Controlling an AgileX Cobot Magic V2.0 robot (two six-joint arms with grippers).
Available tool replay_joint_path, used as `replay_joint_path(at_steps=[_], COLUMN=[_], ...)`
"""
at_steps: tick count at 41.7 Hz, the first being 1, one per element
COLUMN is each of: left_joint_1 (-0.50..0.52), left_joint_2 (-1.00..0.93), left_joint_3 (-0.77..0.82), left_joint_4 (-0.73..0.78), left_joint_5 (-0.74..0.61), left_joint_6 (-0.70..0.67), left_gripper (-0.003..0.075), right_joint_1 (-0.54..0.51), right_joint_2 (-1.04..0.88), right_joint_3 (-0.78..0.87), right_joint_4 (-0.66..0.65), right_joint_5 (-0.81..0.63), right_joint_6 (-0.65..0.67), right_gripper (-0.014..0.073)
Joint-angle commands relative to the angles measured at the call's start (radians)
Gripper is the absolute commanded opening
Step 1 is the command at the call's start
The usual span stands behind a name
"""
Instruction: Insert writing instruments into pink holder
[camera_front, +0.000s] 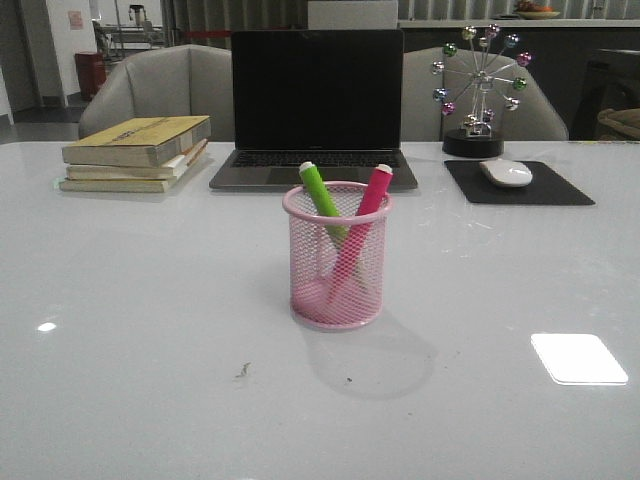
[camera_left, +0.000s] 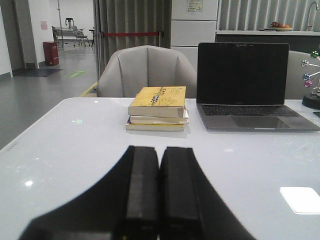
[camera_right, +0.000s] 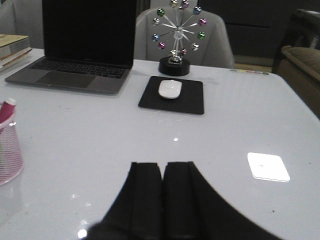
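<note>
A pink wire-mesh holder, cylindrical with a rolled rim, stood mid-tabletop before a dark laptop. Inside it leaned two chunky markers with whitish ends, crossing: a lime green marker and a magenta marker. The left claw and right claw were each clenched empty, their flat black fingers pressed together. No writing could be read.
</note>
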Motion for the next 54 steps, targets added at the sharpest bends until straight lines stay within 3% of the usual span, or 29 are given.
replay_joint_path(at_steps=[1, 9, 54], left_joint_1=[0.002, 0.002, 0.002], left_joint_2=[-0.019, -0.019, -0.019], left_joint_3=[0.004, 0.004, 0.004], left_joint_4=[-0.008, -0.008, -0.008], left_joint_5=[-0.092, -0.092, -0.092], left_joint_6=[-0.001, -0.001, -0.001], left_gripper=[0.0091, 0.0091, 0.0091], right_joint_1=[-0.032, -0.034, -0.011], right_joint_2=[-0.050, -0.081, -0.081], right_joint_3=[0.032, 0.141, 0.138], right_joint_4=[0.008, 0.039, 0.062], right_joint_5=[-0.130, -0.266, -0.294], right_joint_6=[-0.005, -0.005, -0.005], right_gripper=[0.0056, 0.0056, 0.0056])
